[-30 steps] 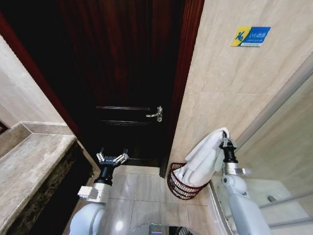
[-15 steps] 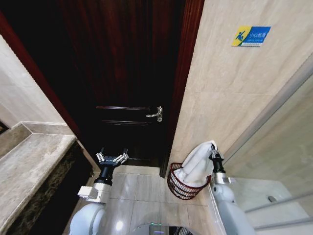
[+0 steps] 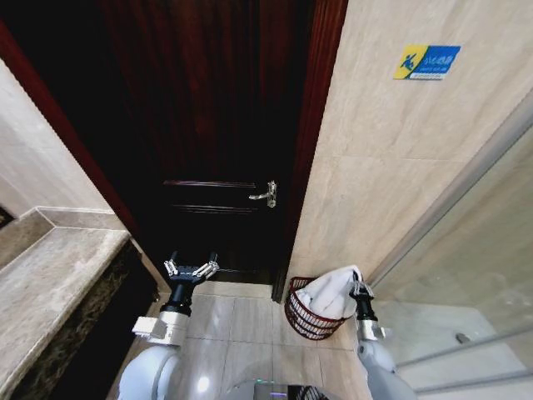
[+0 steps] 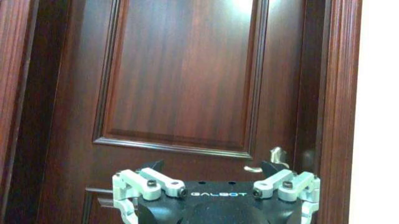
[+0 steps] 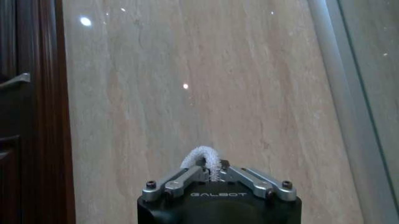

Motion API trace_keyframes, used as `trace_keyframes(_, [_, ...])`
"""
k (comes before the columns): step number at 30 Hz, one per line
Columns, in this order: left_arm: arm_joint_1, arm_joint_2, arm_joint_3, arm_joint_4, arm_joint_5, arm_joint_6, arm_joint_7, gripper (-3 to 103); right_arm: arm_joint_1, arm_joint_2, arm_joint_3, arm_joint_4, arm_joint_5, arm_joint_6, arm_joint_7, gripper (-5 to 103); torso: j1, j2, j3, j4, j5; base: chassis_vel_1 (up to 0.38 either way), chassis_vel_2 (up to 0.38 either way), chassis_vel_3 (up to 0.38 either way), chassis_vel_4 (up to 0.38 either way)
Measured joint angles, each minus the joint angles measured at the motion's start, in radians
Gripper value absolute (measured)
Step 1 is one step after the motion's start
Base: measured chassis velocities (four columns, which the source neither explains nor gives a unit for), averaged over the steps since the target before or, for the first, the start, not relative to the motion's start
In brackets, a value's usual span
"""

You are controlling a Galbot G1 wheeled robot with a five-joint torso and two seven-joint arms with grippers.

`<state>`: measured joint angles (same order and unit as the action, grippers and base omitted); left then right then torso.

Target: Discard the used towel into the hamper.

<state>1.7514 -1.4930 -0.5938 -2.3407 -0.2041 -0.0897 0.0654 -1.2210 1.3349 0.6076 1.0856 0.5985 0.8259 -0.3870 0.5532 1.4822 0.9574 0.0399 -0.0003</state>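
Observation:
The white towel [image 3: 331, 293] hangs bunched from my right gripper [image 3: 359, 287], with its lower folds down inside the hamper [image 3: 301, 320]. The hamper is a small dark reddish-brown woven basket on the floor against the beige wall, just right of the door. My right gripper is shut on the towel, a tuft of which [image 5: 203, 157] pokes up between the closed fingers in the right wrist view. My left gripper [image 3: 191, 267] is held level and open in front of the dark door, with nothing between its fingers [image 4: 154, 181].
A dark wooden door [image 3: 216, 125] with a metal lever handle [image 3: 265, 196] fills the middle. A marble counter [image 3: 46, 283] runs along the left. A glass shower panel [image 3: 475, 275] stands at the right. Beige floor tiles [image 3: 237, 333] lie between my arms.
My right gripper has come down and to the left with the towel, whose bulk has sunk from above the hamper into it. The left arm has not moved.

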Motion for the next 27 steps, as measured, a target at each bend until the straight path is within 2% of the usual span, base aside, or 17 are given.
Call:
trace_keyframes(5, [0.000,0.000,0.000,0.000,0.000,0.000,0.000,100,0.042,-0.002,-0.002,-0.071,-0.001,0.000,-0.005,3,0.000,0.000,0.000,0.0001,0.0000,0.000,0.000,0.000,0.000])
trace_keyframes(12, [0.000,0.000,0.000,0.000,0.000,0.000,0.000,100,0.127,0.005,0.008,-0.229,-0.056,-0.001,-0.020,3,0.000,0.000,0.000,0.0001,0.0004,0.000,0.000,0.000,0.000])
trace_keyframes(23, [0.000,0.000,0.000,0.000,0.000,0.000,0.000,100,0.160,0.011,0.008,-0.296,-0.077,-0.002,-0.025,3,0.000,0.000,0.000,0.0000,0.0003,0.000,0.000,0.000,0.000])
trace_keyframes(27, [0.000,0.000,0.000,0.000,0.000,0.000,0.000,100,0.187,0.009,0.020,-0.361,-0.122,-0.002,-0.029,3,0.000,0.000,0.000,0.0000,0.0003,0.000,0.000,0.000,0.000])
